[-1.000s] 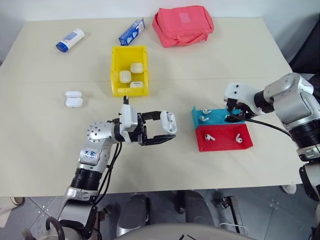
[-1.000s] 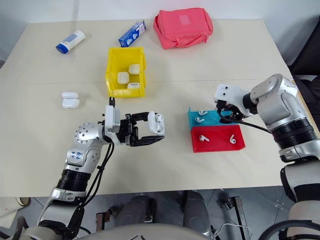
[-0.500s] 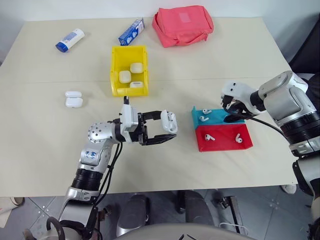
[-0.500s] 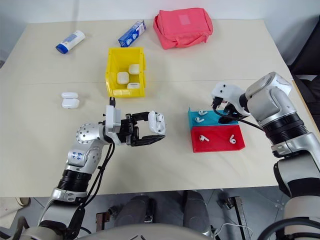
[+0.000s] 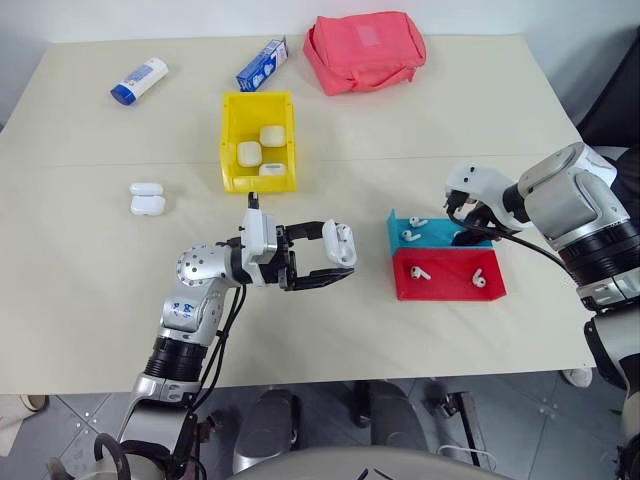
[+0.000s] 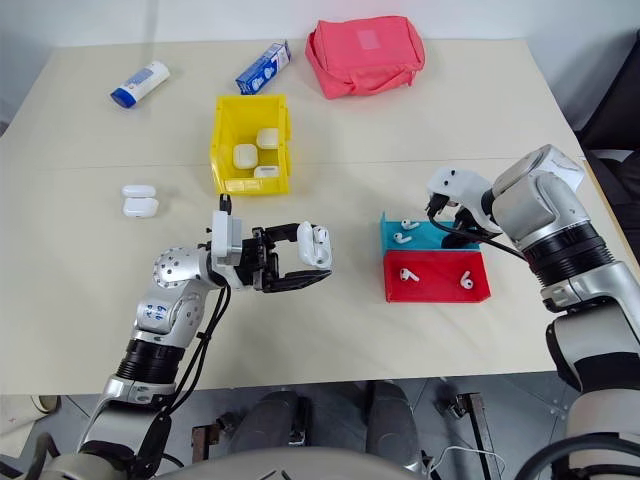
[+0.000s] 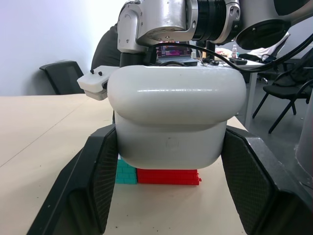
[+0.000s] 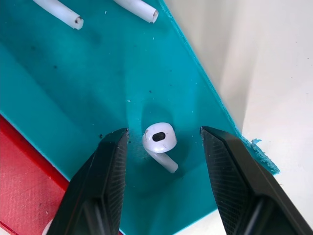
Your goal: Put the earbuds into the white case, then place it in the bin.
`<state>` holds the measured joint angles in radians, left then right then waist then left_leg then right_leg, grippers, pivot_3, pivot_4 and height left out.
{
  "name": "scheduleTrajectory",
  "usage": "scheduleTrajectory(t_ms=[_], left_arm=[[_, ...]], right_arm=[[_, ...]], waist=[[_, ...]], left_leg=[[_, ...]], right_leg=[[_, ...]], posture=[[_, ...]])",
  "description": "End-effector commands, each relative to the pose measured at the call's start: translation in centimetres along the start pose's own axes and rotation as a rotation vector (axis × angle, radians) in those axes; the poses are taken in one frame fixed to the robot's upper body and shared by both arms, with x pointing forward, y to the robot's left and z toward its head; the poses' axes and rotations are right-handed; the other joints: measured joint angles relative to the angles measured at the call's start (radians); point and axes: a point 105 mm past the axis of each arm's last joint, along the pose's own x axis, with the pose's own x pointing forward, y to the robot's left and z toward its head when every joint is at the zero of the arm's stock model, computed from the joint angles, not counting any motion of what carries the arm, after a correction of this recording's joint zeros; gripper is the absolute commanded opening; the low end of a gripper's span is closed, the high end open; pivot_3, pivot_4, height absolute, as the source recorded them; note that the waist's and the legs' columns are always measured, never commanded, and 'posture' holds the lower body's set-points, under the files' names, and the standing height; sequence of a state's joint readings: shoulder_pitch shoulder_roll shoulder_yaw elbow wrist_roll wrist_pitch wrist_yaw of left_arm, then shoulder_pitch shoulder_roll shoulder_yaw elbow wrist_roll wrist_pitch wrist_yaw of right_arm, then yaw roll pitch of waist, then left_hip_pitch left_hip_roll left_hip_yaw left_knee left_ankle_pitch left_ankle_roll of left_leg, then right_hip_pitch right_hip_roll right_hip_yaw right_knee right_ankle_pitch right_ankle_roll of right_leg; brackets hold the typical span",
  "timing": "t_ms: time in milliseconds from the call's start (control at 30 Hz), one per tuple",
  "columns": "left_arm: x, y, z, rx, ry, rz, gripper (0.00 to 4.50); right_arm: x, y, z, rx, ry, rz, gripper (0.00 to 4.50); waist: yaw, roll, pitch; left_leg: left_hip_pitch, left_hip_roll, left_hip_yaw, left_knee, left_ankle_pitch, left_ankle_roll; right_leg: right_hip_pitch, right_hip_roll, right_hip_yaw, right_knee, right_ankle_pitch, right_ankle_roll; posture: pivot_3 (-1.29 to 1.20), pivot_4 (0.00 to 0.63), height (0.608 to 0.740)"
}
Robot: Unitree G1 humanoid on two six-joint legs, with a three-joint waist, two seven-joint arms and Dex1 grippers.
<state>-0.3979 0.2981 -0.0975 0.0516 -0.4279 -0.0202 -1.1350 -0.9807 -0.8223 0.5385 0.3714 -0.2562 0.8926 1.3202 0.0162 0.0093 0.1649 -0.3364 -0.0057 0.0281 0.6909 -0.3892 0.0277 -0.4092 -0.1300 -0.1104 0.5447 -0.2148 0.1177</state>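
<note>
Your right gripper (image 8: 164,147) has tipped down over the blue tray (image 5: 440,233), fingers apart astride one earbud (image 8: 159,142); close off-centre and it may squirt away; your left gripper (image 5: 335,262) stays clamped on the white case (image 5: 337,243).

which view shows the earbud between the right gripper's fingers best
The right wrist view: the earbud lies on the blue tray between the open right gripper fingers, untouched. In the eye views the gripper hides it.

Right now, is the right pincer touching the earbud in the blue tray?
Apart. The right wrist view shows the earbud lying on the blue tray with tray showing between it and each finger of the right pincer.
</note>
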Motion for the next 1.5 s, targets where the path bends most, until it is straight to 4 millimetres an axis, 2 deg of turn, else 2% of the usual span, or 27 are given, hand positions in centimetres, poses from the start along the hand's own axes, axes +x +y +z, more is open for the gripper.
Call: scheduleTrajectory(t_ms=[33,133,467,567,667,767,900,967,1067,1300,1433,1500], left_arm=[[0.1,-0.1,0.6,0.034,-0.013,-0.004,2.78],[0.1,-0.1,0.7,0.035,-0.013,-0.002,2.78],[0.0,0.0,0.6,0.036,-0.01,0.006,2.78],[0.0,0.1,0.6,0.036,-0.01,0.004,2.78],[0.1,0.1,0.6,0.033,-0.012,-0.009,2.78],[0.5,0.1,0.6,0.03,-0.016,-0.044,2.78],[0.8,0.7,0.6,0.035,-0.016,-0.078,2.78],[1.0,1.0,0.6,0.038,-0.014,-0.092,2.78],[1.4,1.4,0.6,0.045,-0.016,-0.119,2.78],[2.1,2.1,0.6,0.056,-0.015,-0.181,2.78],[2.2,2.4,0.5,0.066,-0.014,-0.194,2.78],[2.4,2.5,0.5,0.072,-0.017,-0.199,2.78]], right_arm=[[-0.3,-0.7,-0.2,0.002,0.018,-0.031,1.49],[-0.3,-0.6,-0.3,-0.004,0.021,-0.027,0.5],[-0.6,-0.6,0.3,-0.045,-0.013,-0.025,0.49],[-2.5,-0.4,2.5,-0.078,-0.186,-0.029,0.49],[-4.0,0.3,3.5,-0.112,-0.345,-0.019,0.49],[-5.7,1.6,4.2,-0.14,-0.536,-0.002,0.49],[-8.5,4.5,4.9,-0.189,-0.79,0.037,0.49],[-9.5,5.6,5.1,-0.176,-0.873,0.057,0.49],[-11.2,7.7,5.6,-0.045,-0.993,0.172,0.49],[-12.7,11.4,6.7,0.173,-1.139,0.357,0.49],[-13.3,12.1,7.3,0.228,-1.195,0.384,0.49],[-13.0,12.8,7.2,0.233,-1.183,0.39,0.49]], waist=[[0.0,0.0,0.0],[-0.001,0.0,0.0],[-0.006,0.0,0.0],[-0.008,0.0,0.0],[-0.01,0.0,0.0],[-0.002,0.0,0.0],[0.008,0.0,0.0],[0.008,0.0,0.0],[0.007,0.0,0.0],[0.008,0.0,0.0],[0.007,0.001,0.0],[0.009,0.001,0.0]], left_leg=[[0.0,0.0,0.0,0.0,0.0,0.0],[0.0,0.0,0.0,0.0,0.0,0.0],[0.0,0.0,0.0,0.0,0.0,0.0],[0.0,0.0,0.0,0.0,0.0,0.0],[0.0,0.0,0.0,0.0,0.0,-0.001],[0.0,0.0,0.0,0.0,0.0,-0.001],[0.0,0.0,0.0,0.001,0.0,0.0],[0.0,0.0,0.0,0.001,0.0,0.0],[0.001,0.0,0.0,0.001,0.0,0.0],[0.001,0.001,-0.001,0.001,0.0,0.0],[0.0,0.0,0.0,0.001,0.0,0.0],[0.0,0.0,-0.001,0.001,0.0,0.0]], right_leg=[[0.0,0.0,0.0,0.0,0.0,0.0],[0.0,0.0,0.0,0.0,0.0,0.0],[0.0,0.0,0.0,0.0,0.0,0.0],[0.0,0.0,0.0,0.0,0.0,0.0],[0.0,0.0,0.0,0.001,0.0,0.0],[0.001,0.0,-0.002,0.001,0.0,0.0],[0.001,0.0,-0.002,0.001,0.0,0.0],[0.001,0.0,-0.002,0.001,0.0,0.0],[0.001,0.0,-0.002,0.002,0.0,0.0],[0.0,-0.002,-0.001,0.003,0.0,-0.001],[-0.001,-0.002,-0.001,0.004,0.0,-0.001],[-0.001,-0.002,-0.001,0.004,0.0,-0.001]], posture=[[0.0,0.15,0.74],[0.0,0.15,0.74],[0.0,0.15,0.74],[0.0,0.15,0.74],[0.0,0.15,0.74],[0.0,0.15,0.74],[0.0,0.15,0.74],[0.0,0.15,0.74],[0.0,0.15,0.74],[0.0,0.15,0.74],[0.0,0.15,0.74],[0.0,0.15,0.74]])
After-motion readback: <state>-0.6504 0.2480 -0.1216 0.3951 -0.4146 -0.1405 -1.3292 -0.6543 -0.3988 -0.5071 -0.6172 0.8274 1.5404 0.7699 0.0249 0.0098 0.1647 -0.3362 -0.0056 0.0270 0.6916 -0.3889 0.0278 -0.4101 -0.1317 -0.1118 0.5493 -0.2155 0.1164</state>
